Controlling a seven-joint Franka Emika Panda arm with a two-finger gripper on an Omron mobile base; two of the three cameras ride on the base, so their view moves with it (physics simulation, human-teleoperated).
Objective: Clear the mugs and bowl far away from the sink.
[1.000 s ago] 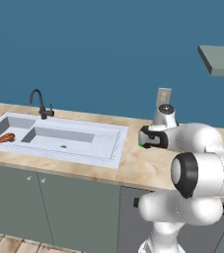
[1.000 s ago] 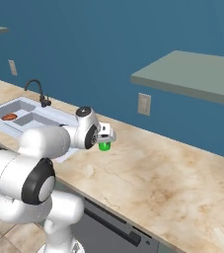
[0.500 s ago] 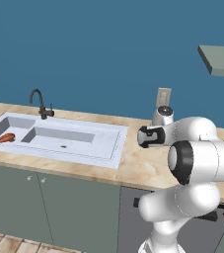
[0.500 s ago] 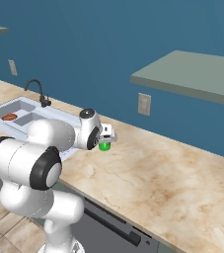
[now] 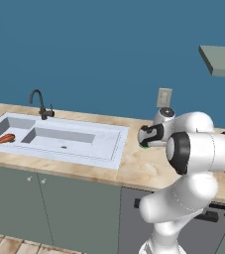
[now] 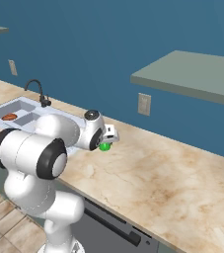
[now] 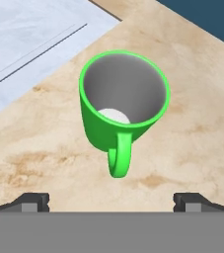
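Observation:
A bright green mug (image 7: 121,111) stands upright on the tan marble counter (image 7: 192,128), its handle turned toward my hand, just to the right of the pale double-basin sink (image 5: 59,141). My gripper (image 7: 112,201) hovers over it, open, with its two dark fingertips (image 7: 32,200) spread wide and nothing between them. From the base, the gripper (image 5: 144,136) sits right above a sliver of the green mug (image 5: 143,145). From the other side, the mug (image 6: 104,146) peeks out below the gripper (image 6: 109,134). The bowl is out of view.
A black curved faucet (image 5: 38,101) rises behind the sink. A small reddish-brown item (image 5: 5,138) lies in the left basin. A wall outlet (image 6: 144,104) and a grey shelf (image 6: 192,74) are behind. Counter stretches on to the right (image 6: 172,173).
The arm's big white links have swung round and loom larger, while the hand stays almost in place over the green mug. The jaws are open throughout.

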